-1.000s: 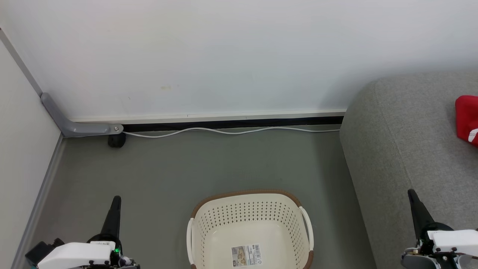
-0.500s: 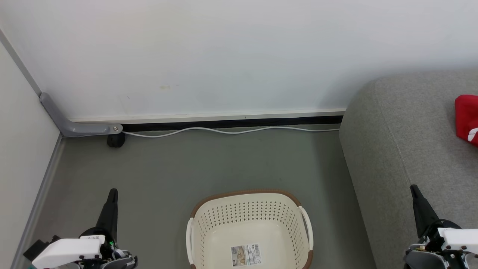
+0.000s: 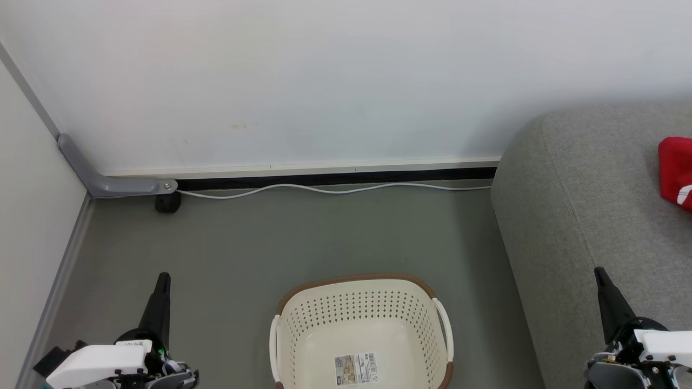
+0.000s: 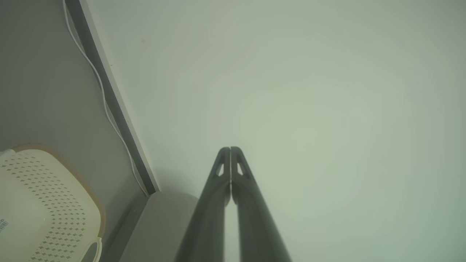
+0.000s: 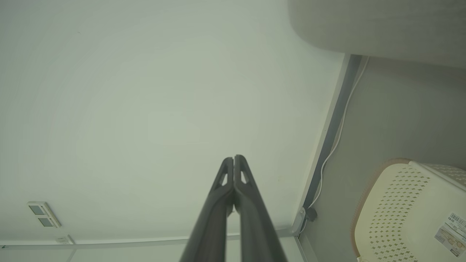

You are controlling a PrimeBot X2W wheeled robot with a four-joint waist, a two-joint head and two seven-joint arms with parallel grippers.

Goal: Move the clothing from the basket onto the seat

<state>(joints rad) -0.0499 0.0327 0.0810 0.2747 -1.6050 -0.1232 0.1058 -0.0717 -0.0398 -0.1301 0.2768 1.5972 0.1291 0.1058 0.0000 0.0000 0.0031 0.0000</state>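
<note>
Head view, bottom of frame: the left gripper point(image 3: 162, 277) at lower left and the right gripper point(image 3: 598, 271) at lower right point up-frame, fingers pressed together, holding nothing. Between them, at bottom centre, the cream basket point(image 3: 354, 279) stands on the grey floor point(image 3: 243, 243), a barcode label point(image 3: 356, 369) on its bare base. Higher, at the right edge, red clothing point(image 3: 676, 168) lies on the grey seat point(image 3: 567, 205). A white cable point(image 3: 324, 190) runs along the foot of the wall point(image 3: 324, 81).

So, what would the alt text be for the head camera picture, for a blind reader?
A cream laundry basket sits on the floor, no clothes visible inside; a red garment lies on the grey sofa at right. The robot's left gripper and right gripper, both shut, point up from the lower corners.
</note>
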